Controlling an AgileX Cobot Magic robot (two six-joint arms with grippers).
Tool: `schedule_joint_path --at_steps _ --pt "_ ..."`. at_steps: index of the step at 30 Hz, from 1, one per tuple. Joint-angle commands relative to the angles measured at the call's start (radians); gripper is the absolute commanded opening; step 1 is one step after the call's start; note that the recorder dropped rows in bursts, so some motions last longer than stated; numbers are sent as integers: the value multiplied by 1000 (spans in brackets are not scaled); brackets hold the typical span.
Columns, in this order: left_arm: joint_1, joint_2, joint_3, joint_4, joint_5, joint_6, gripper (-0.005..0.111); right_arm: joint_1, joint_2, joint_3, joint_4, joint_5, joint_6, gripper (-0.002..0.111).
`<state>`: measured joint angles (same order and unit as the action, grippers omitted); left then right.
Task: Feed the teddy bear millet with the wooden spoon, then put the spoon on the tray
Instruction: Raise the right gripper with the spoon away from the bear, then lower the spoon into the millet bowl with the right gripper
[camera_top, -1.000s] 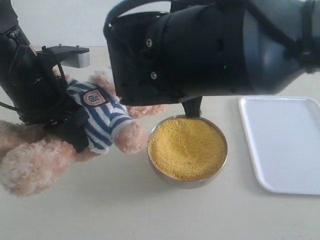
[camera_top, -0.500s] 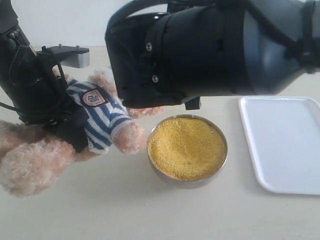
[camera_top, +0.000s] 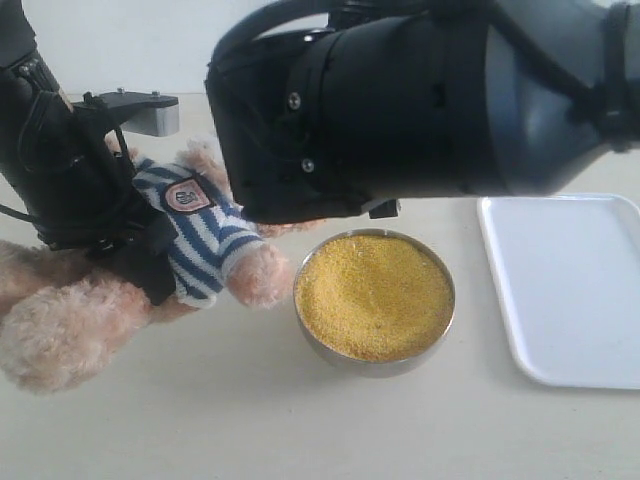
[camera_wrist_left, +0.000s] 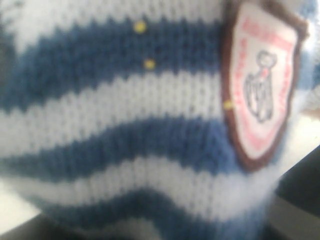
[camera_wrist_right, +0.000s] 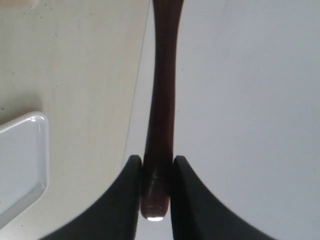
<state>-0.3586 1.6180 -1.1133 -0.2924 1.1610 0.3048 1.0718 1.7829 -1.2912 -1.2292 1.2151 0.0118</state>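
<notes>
Two steps make up the job, and neither looks finished. Nearest the lens, the right arm fills the upper part of the exterior view and hides its own load. The wrist view shows the right gripper (camera_wrist_right: 156, 185) pinching the spoon (camera_wrist_right: 162, 100) near the handle's end. The scoop is out of frame, so I cannot tell whether it carries grain. Below the arm on the table, the bowl (camera_top: 380, 362) sits full of millet (camera_top: 375, 295), just beside the bear's arm. The tray (camera_top: 570, 290) lies to the right, apart from the bowl, with no spoon on it. Further back the bear (camera_top: 205, 240) leans tilted, and the left gripper (camera_top: 145, 260) looks clamped round its torso. Three yellow grains (camera_wrist_left: 148, 63) on the shirt (camera_wrist_left: 125, 100) by the badge (camera_wrist_left: 260, 85) hint that some feeding has been tried. Setting the spoon on the tray is not yet done.
</notes>
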Motion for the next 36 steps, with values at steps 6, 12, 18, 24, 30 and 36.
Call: schedule_joint_path --at_steps 6,12,18,24,30,36 --pt "-1 -4 -9 -7 3 2 4 28 -5 2 -14 6 -2 0" --pt "-1 -4 -9 -7 3 2 4 28 -5 2 -6 6 -2 0" --pt "-1 -4 -9 -3 3 -2 4 26 -5 2 5 6 -3 0" --pt "-1 -4 -9 -3 3 -6 4 26 -5 2 -63 6 7 0" --pt "-1 -4 -9 -3 3 -6 4 22 -40 2 -68 6 7 0" --pt "-1 -4 -9 -3 5 -10 4 15 -65 2 1 6 -18 0"
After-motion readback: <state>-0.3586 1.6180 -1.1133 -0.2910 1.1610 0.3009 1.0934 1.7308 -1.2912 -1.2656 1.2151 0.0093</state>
